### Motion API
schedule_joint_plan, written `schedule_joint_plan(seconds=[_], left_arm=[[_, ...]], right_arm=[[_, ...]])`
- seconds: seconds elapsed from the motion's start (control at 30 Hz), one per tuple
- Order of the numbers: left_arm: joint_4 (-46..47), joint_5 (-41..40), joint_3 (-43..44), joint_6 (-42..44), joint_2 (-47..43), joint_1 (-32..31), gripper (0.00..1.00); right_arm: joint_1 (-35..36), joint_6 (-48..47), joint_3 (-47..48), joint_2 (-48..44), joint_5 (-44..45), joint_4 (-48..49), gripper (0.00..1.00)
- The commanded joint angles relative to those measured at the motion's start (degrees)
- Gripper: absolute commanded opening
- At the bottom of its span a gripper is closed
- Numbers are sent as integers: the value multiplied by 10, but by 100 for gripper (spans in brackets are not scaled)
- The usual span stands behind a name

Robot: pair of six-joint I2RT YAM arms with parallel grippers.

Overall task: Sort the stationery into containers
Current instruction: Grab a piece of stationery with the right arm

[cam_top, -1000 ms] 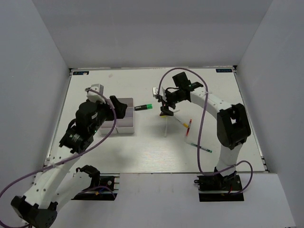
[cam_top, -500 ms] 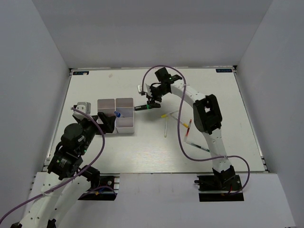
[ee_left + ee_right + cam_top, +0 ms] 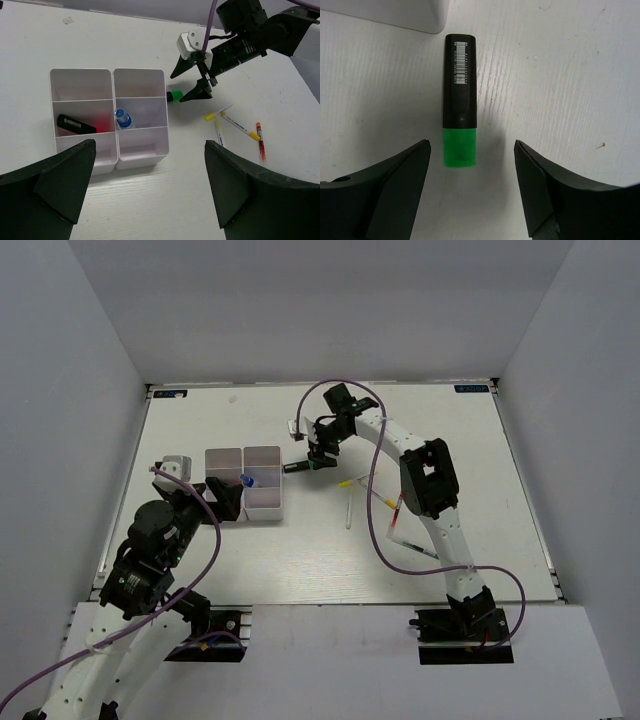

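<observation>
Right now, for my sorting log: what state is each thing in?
Green-capped highlighter: capped, flat on table, ungripped.
Right gripper: open, straddling that highlighter.
Left gripper: open, empty.
Black highlighter: lying in tray, middle-left compartment.
Blue-capped tube: in middle-right compartment.
White pens: loose on table.

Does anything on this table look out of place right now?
Nothing damaged or spilled. A green-capped highlighter lies loose beside the tray, under the open right end effector, and thin pens lie scattered beyond it.
</observation>
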Motion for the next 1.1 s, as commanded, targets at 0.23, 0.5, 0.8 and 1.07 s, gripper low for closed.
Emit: schedule_joint_plan(seconds=[0.23,0.5,0.8,1.07], left_arm=[[-4,-3,-4,7,-9,3,99],[-4,-3,-4,7,-14,8,99],[-4,-3,-4,7,-19,8,99],[-4,-15,-4,1,-36,8,99]], right_arm=[[-2,-2,50,44,-5,-31,65],[-1,-35,40,46,5,-90,33],[0,19,-118,-62,78,-23,4],[7,123,-322,-278,147,141,0]])
